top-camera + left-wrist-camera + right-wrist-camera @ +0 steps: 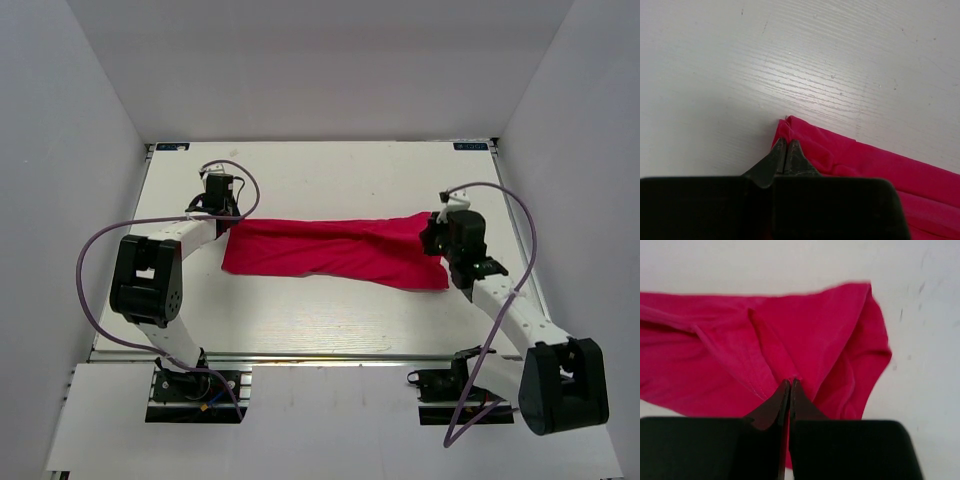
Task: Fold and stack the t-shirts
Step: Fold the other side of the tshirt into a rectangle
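The crimson-pink t-shirt (330, 252) lies across the middle of the table as a long folded strip running left to right. My left gripper (226, 222) is at its left end, shut on the t-shirt's corner (790, 131); its tips (785, 145) pinch the cloth edge. My right gripper (440, 240) is at the right end, shut on a fold of the t-shirt (805, 335), its tips (790, 384) closed on the cloth. No white tag shows.
The white table (330, 180) has side walls left, right and back. Purple cables (150, 222) loop over both arms. The arm bases stand at the near edge (320, 352).
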Controlling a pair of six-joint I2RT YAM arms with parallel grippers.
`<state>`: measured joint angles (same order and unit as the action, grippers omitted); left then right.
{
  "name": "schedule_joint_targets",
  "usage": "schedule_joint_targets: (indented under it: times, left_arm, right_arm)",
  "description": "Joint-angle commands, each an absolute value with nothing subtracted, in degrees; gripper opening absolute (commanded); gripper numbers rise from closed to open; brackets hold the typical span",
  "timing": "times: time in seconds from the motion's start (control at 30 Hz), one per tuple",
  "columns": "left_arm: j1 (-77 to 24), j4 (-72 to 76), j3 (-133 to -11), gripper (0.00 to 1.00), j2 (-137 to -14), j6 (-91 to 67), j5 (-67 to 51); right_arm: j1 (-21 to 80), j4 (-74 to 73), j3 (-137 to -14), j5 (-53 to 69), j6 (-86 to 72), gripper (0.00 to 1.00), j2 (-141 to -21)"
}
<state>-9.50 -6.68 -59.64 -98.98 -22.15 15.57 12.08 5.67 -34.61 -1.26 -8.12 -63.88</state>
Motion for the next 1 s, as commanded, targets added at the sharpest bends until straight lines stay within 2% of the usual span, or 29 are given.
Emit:
schedule_joint_targets:
  times: [0.0,0.23,0.3,0.33,0.37,0.4,0.43,0.47,0.57,0.7,0.8,0.87,0.9,0.97]
  left_arm:
    - [-9.14,-7.12,-60.64,0.0,-97.29,-22.85,18.37]
    - [-8.61,-9.75,-61.26,0.0,-99.05,-25.04,18.37]
    - [-8.61,-10.89,-61.26,0.0,-99.05,-25.05,17.23]
    - [-8.61,-11.59,-61.26,0.02,-99.05,-25.83,17.23]
    - [-8.61,-12.91,-61.26,0.29,-99.05,-26.88,16.7]
    - [-8.61,-13.79,-61.26,0.48,-98.53,-27.42,17.4]
    - [-8.61,-14.76,-62.04,0.78,-98.53,-27.42,17.92]
    - [-8.61,-17.72,-62.83,1.0,-97.92,-27.94,19.84]
    - [-8.61,-23.88,-66.61,1.0,-95.81,-29.44,25.12]
    - [-8.61,-26.28,-70.48,1.0,-93.79,-29.44,25.23]
    - [-9.84,-23.57,-70.49,1.0,-93.08,-27.69,19.79]
    - [-9.84,-20.93,-69.44,1.0,-92.55,-26.11,13.12]
    - [-9.84,-18.57,-69.43,1.0,-93.33,-25.41,7.61]
    - [-9.84,-19.15,-69.96,1.0,-94.91,-25.4,5.02]
  right_arm:
    - [12.13,3.34,-29.54,-3.25,-12.12,0.0,-60.39]
    - [12.22,4.57,-20.49,4.38,-18.27,0.0,-53.62]
    - [12.13,5.09,-18.11,6.49,-19.51,0.11,-52.48]
    - [12.22,4.4,-17.76,6.94,-20.12,0.28,-52.3]
    - [12.22,3.7,-18.28,7.2,-20.13,0.37,-52.29]
    - [12.22,2.3,-18.54,7.38,-20.39,0.44,-52.21]
    - [12.13,1.07,-18.89,7.3,-20.48,0.57,-52.12]
    - [12.22,0.1,-20.72,6.95,-20.22,0.63,-51.95]
    - [12.13,-3.16,-24.77,4.76,-17.94,0.76,-50.19]
    - [12.22,-3.53,-29.0,4.22,-16.61,0.8,-49.74]
    - [12.13,-0.54,-30.76,8.42,-17.4,0.8,-52.11]
    - [12.22,2.8,-31.11,10.1,-18.62,0.87,-55.01]
    - [12.22,3.6,-31.2,12.02,-19.07,0.87,-55.8]
    - [12.22,6.24,-31.64,13.35,-19.86,0.9,-58.79]
